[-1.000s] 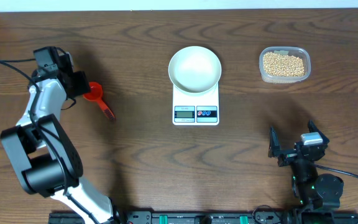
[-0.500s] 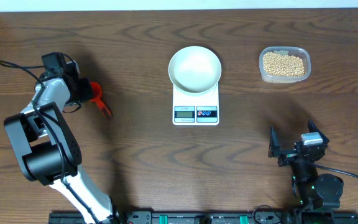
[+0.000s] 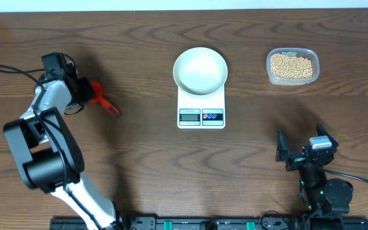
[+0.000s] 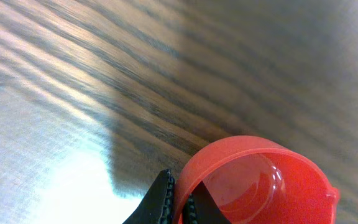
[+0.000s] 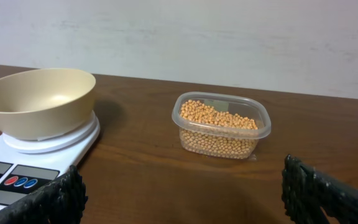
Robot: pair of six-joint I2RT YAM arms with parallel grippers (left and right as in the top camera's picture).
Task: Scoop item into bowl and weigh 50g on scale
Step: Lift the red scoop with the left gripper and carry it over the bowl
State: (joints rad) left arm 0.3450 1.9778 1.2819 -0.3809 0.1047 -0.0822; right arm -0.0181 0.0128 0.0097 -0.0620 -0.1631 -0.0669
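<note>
1. At the far left of the table [image 3: 139, 172], the left gripper [image 3: 82, 94] is clamping the red scoop [image 3: 98, 95] by the wall of its cup. In the wrist view one black finger [image 4: 164, 200] is pressing on the rim from outside, and another is showing just inside it. The handle is slanting free toward the table's middle.
2. The right gripper [image 3: 299, 150] is sitting near the front edge with jaws spread wide, holding nothing and facing the bowl and tub.
3. The beans [image 3: 291, 65] are lying in a clear tub [image 3: 269, 75] at the far right, well apart from the scoop. The white bowl [image 3: 200, 69] is sitting empty on the scale [image 3: 201, 117] between them. The display is too small to read.
4. The step in hand looks like lifting the scoop and carrying it to the beans.
   - A pinch on a thin curved wall is likely to let the scoop swivel.
   - A slow, level lift is advisable, with the cup mouth up and the handle clear of the wood.
   - If the scoop is tipping, re-gripping it by the handle may be wiser.
5. Bare wood is lying open between the scoop and the scale, and in front of the scale.
   - A straight line to the tub is crossing over the bowl, so passing high or along the front would avoid nudging the bowl or the scale.
   - The tub is sitting near the back edge, so digging toward the table's middle is safer than pushing it outward.
   - Whether the left arm can reach that far cannot be told.
</note>
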